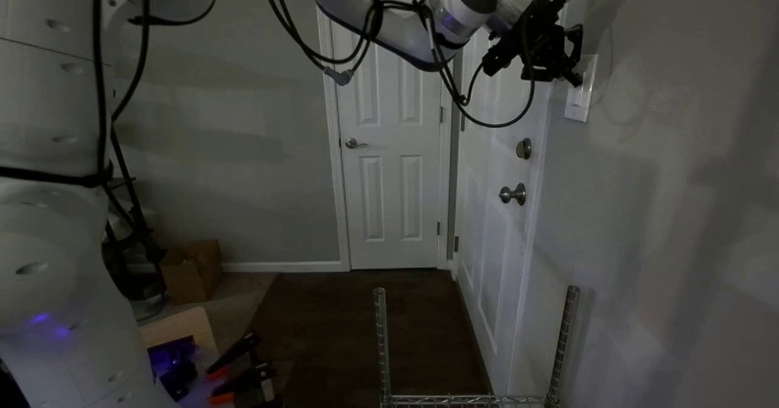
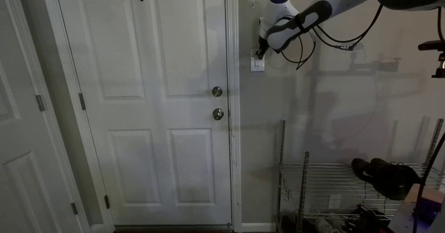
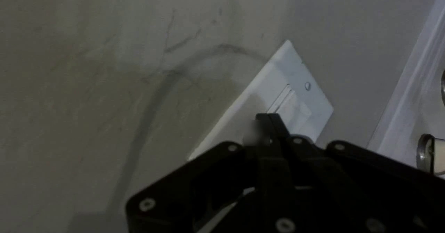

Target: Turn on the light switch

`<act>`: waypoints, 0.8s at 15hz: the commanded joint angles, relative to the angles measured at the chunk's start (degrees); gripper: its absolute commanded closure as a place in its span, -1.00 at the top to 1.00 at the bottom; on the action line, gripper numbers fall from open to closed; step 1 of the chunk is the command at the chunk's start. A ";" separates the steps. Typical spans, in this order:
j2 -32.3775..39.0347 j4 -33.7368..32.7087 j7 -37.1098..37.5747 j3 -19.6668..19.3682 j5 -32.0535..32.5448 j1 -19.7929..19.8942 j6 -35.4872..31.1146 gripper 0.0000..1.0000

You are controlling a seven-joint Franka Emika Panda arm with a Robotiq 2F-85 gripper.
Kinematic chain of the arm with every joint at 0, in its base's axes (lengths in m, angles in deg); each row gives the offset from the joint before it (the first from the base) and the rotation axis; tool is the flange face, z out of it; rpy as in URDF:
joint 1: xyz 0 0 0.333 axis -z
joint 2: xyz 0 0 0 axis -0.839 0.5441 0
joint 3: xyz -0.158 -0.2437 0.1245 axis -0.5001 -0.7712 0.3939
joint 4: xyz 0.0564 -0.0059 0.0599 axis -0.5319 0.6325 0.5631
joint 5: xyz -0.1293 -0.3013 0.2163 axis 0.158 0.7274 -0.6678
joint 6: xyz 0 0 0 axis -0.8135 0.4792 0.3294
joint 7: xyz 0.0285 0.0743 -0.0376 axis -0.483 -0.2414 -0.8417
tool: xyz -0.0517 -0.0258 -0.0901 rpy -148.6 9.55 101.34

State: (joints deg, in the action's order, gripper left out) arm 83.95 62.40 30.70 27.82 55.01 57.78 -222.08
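Note:
The light switch (image 1: 582, 95) is a small white upright wall plate beside the door frame. It also shows in an exterior view (image 2: 257, 65) and, tilted, in the wrist view (image 3: 295, 104), with a flat paddle in its middle. My gripper (image 3: 270, 119) is shut, fingertips together, with nothing seen between them. Its tips overlap the paddle area in the wrist view and hide the lower part of the plate. In both exterior views the gripper (image 1: 576, 79) (image 2: 259, 54) is at the plate's upper part. I cannot tell whether the tips touch it.
A white door (image 2: 156, 116) with a round metallic knob (image 2: 218, 114) and a deadbolt (image 2: 217, 91) stands beside the switch. A wire rack (image 2: 303, 191) with dark shoes (image 2: 386, 177) is below along the wall. Cables (image 1: 496, 126) hang from the arm near the wrist.

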 commanded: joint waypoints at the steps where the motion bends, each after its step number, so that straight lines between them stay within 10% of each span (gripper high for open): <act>1: 1.04 -1.79 0.72 -0.77 1.62 0.17 -0.65 -0.99; 12: 1.60 -2.22 2.35 -2.24 2.79 -1.31 -0.04 -1.00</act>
